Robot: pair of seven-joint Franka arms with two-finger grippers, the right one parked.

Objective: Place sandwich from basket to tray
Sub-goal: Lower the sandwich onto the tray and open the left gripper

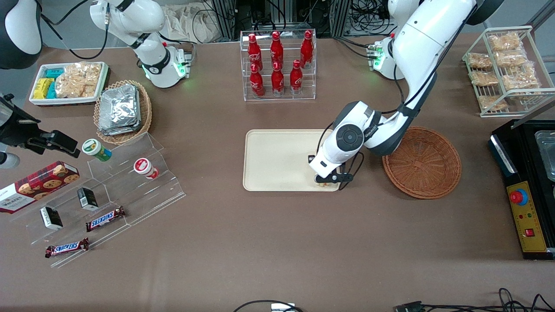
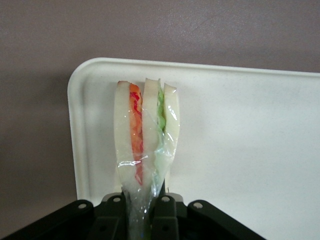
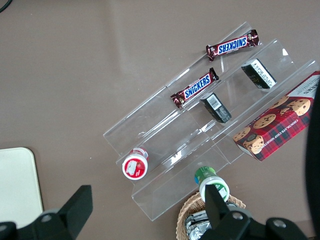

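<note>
Left arm's black two-finger gripper lowered over the corner of the plain cream-beige rectangular plastic tray nearest the front camera and nearest the round reddish-brown woven wicker basket. Jaws drawn nearly together, pinching the narrow end of the small wedge-shaped sandwich of pale bread, clear film wrapping bunched between the black fingers. Seen from the left wrist: three pale bread slices standing on edge, red-pink filling in one gap, green filling in the other, wide end directed at the tray's rim beside a rounded corner. Contact between sandwich and tray floor not discernible. From the front, sandwich almost wholly concealed beneath wrist and gripper, only a pale sliver visible at the tray's near rim. Part of the tray's basket-side edge covered by the white forearm. Basket lying just beside the tray, toward the working arm's end of the table, its farther rim partly overlapped by the arm; interior showing only bare weave.
</note>
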